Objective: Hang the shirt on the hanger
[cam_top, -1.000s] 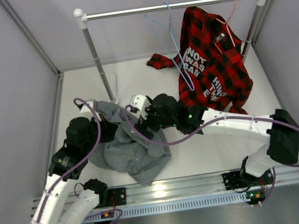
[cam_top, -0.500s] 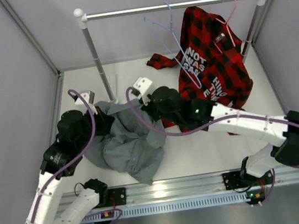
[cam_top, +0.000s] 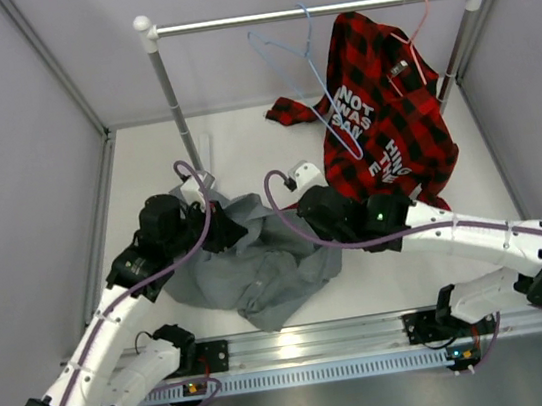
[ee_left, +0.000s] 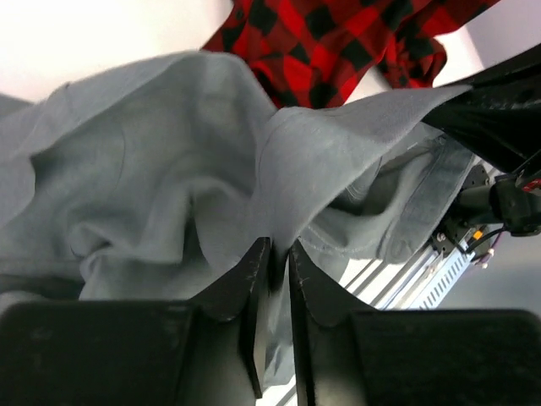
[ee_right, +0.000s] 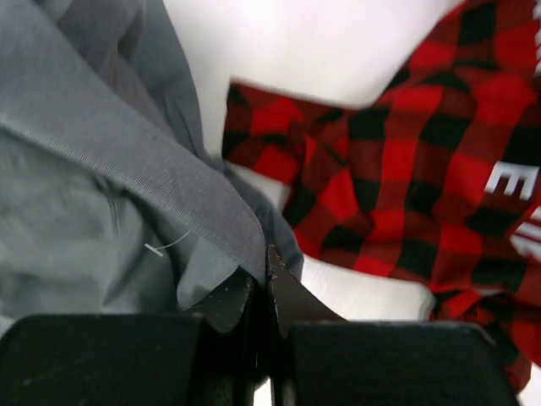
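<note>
The grey shirt (cam_top: 260,270) lies crumpled on the table between my two arms. My left gripper (cam_top: 233,231) is at its left part. In the left wrist view its jaws (ee_left: 279,249) stand a narrow slit apart with a fold of the shirt (ee_left: 169,169) between them. My right gripper (cam_top: 307,226) is at the shirt's right edge and is shut on a hem of the shirt (ee_right: 93,161), with its tips (ee_right: 262,283) pressed together. The light-blue hanger (cam_top: 310,41) hangs bare from the rail at the back, apart from both grippers.
A red-and-black plaid shirt (cam_top: 385,116) hangs on a pink hanger (cam_top: 418,26) at the rail's (cam_top: 226,23) right end; its hem reaches the table beside my right arm. The rack's left post (cam_top: 176,115) stands just behind my left gripper. Grey walls enclose the table.
The right gripper has shut on the shirt's edge and drawn back to the right. The left gripper has moved right. The shirt is spread wider between them.
</note>
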Available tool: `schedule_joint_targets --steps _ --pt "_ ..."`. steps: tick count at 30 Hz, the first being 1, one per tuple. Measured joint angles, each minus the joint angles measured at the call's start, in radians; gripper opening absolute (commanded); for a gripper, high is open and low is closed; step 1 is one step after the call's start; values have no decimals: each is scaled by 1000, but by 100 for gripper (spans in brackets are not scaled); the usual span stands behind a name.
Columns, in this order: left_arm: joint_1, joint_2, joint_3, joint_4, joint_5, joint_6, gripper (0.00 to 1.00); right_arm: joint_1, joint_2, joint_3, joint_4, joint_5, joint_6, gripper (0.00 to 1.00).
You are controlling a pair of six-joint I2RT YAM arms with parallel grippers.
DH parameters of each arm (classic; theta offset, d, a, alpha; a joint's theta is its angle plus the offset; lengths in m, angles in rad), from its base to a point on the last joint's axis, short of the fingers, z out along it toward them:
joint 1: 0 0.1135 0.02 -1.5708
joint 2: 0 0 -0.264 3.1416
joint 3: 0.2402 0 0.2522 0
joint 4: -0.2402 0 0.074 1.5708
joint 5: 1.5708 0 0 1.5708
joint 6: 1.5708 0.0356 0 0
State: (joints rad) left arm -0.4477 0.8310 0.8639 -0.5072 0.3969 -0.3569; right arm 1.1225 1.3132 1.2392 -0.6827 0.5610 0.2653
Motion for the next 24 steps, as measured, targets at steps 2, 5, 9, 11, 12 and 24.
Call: schedule_joint_targets --steps 2,5,9,11,12,24 --pt "1 -1 -28 0 4 -8 15 -5 -26 -76 -3 -32 5 2" --pt "-2 0 -42 8 8 -24 0 -11 -40 -108 6 -78 -8 23" --pt "-13 8 -43 35 8 -38 0 -13 -43 -107 66 -188 -87 48" --pt "-17 16 -43 42 8 -39 0 -13 -42 -106 98 -238 -144 22" --pt "-18 19 -43 43 7 -41 0 -12 -41 -101 105 -246 -174 21" --pt "-56 38 -146 75 -65 -95 56 -64 139 -6 155 -227 -330 42"
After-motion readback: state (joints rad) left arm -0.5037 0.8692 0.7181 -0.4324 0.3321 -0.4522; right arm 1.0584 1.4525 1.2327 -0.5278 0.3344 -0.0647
